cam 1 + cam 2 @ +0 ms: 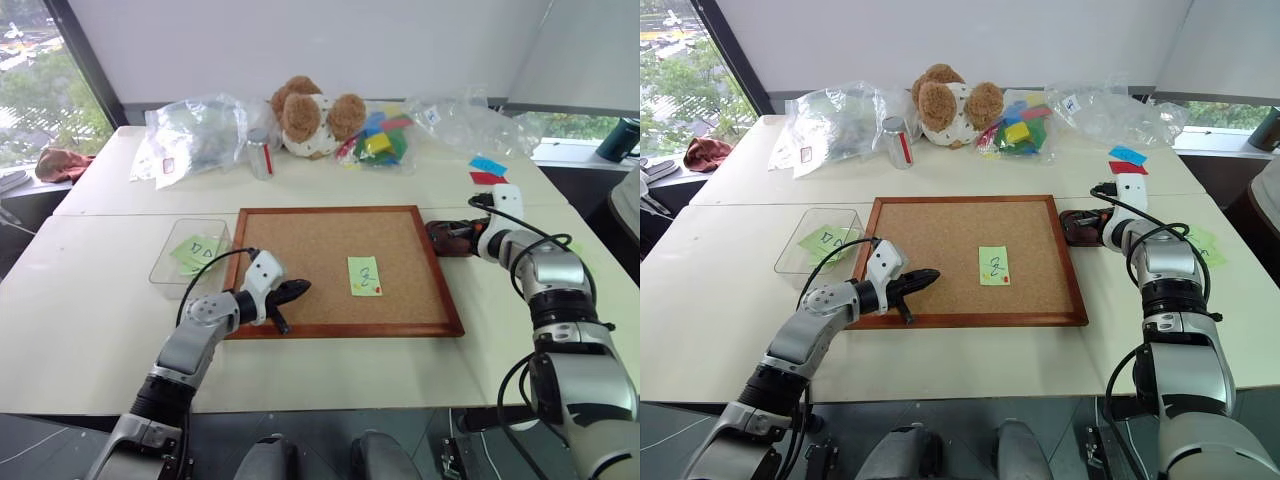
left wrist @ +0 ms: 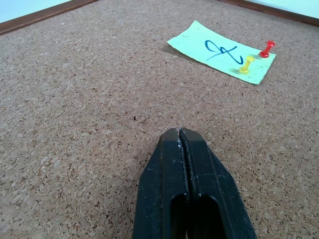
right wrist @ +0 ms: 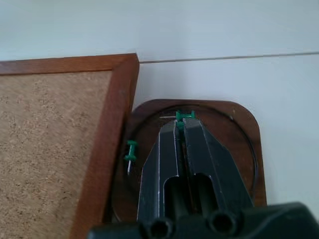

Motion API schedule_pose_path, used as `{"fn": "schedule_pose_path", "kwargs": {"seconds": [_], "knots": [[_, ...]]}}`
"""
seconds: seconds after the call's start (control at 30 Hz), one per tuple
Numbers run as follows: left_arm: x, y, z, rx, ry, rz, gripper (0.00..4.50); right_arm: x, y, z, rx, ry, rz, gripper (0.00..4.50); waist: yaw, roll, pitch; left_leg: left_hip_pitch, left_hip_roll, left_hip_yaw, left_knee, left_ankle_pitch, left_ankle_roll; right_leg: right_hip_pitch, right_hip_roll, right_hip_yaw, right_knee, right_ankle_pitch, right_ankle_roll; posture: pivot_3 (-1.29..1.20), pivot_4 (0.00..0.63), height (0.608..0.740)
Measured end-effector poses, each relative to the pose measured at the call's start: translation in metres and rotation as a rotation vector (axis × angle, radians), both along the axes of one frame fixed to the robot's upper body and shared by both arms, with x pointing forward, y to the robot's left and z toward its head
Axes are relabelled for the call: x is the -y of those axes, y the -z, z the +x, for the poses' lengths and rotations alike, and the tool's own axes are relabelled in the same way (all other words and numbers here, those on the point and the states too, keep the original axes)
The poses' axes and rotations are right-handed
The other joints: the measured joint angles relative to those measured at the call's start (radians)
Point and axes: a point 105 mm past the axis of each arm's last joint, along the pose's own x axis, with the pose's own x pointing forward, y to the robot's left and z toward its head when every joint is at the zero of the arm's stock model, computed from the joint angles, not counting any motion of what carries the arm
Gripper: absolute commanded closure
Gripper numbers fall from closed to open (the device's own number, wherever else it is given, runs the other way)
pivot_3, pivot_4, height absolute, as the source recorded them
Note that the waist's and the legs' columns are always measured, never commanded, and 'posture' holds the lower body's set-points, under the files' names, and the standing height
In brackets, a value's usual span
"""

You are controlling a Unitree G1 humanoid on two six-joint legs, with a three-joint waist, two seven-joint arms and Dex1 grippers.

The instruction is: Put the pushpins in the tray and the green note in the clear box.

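Right wrist view shows the right gripper (image 3: 182, 123) pinching a green pushpin (image 3: 185, 116) over the tray (image 3: 244, 149), where another green pushpin (image 3: 130, 149) lies by the cork board (image 3: 55, 129). In the left eye view the left gripper (image 1: 300, 289), fingers pressed together and empty, hovers over the board's lower left, the green note (image 1: 364, 276) sits right of centre with its yellow pushpin (image 2: 245, 64) and red pushpin (image 2: 267, 49), and the clear box (image 1: 170, 262) lies at middle left.

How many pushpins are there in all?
4. A red pushpin and a yellow pushpin hold the green note on the cork board. One green pushpin lies in the tray; another sits at the right gripper's tips. More may be hidden.
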Motion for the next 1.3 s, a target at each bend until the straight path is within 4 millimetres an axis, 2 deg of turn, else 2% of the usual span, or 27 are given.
{"fn": "schedule_pose_path", "kwargs": {"seconds": [0.07,0.17,0.27,0.4,0.73,0.9,1.03,1.13,1.23,1.3], "knots": [[0.0,0.0,0.0,0.002,0.0,-0.001,4.5,0.003,0.003,0.0,-0.008,0.013,0.001,4.49,0.0,0.0,0.0,0.0,0.0,0.0,0.0,0.0,0.0,0.0,0.0,0.0,0.0,0.0,0.0,0.0,0.15,0.74],[0.0,0.0,0.0,0.003,0.0,-0.001,4.5,0.004,0.009,-0.001,-0.025,0.018,0.007,3.58,0.0,0.0,0.0,0.0,0.0,0.0,0.0,0.0,0.0,0.0,0.0,0.0,0.0,0.0,0.0,0.0,0.15,0.74],[0.0,0.0,0.0,0.004,0.0,-0.002,4.5,0.004,0.009,-0.001,-0.027,0.018,0.008,2.19,0.0,0.001,0.0,0.0,0.0,0.0,0.0,0.0,0.0,0.0,0.0,0.0,0.0,0.0,0.0,0.0,0.15,0.74],[0.0,0.0,0.0,0.009,0.0,-0.003,4.5,0.004,0.01,-0.001,-0.029,0.019,0.007,0.05,0.0,0.001,0.0,0.0,0.0,0.0,0.0,0.0,0.0,0.0,0.0,0.0,0.0,0.0,0.0,0.0,0.15,0.74],[0.0,0.0,0.0,0.01,-0.004,-0.005,4.5,0.005,0.009,-0.002,-0.029,0.019,0.011,0.01,0.001,0.001,0.0,0.0,0.0,0.0,0.0,0.0,0.0,0.0,0.0,0.0,0.0,0.0,0.0,0.0,0.15,0.74],[0.001,0.0,0.0,0.011,-0.005,-0.006,4.5,-0.002,-0.009,-0.006,0.0,-0.049,0.019,0.01,0.001,0.002,0.0,0.0,0.0,0.0,0.0,0.0,0.0,0.0,0.0,0.0,-0.001,0.0,0.0,0.0,0.15,0.74],[0.0,0.001,-0.001,0.011,-0.007,-0.009,4.5,-0.04,-0.025,-0.034,0.024,-0.302,0.004,0.01,0.003,0.002,-0.001,0.0,0.001,-0.001,-0.002,-0.001,0.001,0.0,0.0,-0.001,-0.001,0.0,0.0,0.0,0.15,0.74],[-0.002,0.001,-0.001,0.01,-0.011,-0.006,4.5,-0.079,-0.024,-0.068,0.0,-0.52,-0.029,0.01,0.001,0.003,-0.001,0.0,0.001,-0.001,-0.002,-0.001,0.001,0.0,0.0,0.0,-0.002,0.0,0.0,0.0,0.15,0.74],[-0.002,0.001,-0.001,0.008,-0.012,-0.005,4.5,-0.104,-0.02,-0.088,-0.017,-0.634,-0.046,0.01,0.0,0.003,-0.001,0.0,0.001,-0.001,-0.001,-0.001,0.002,0.001,0.0,0.0,-0.002,0.0,0.0,0.0,0.15,0.74],[-0.001,0.001,-0.001,0.008,-0.009,-0.005,4.5,-0.114,-0.017,-0.097,-0.02,-0.673,-0.063,0.54,0.001,0.002,-0.001,0.0,0.001,-0.001,-0.001,-0.001,0.002,0.001,-0.001,0.0,-0.002,0.0,0.0,0.0,0.15,0.74]]}}
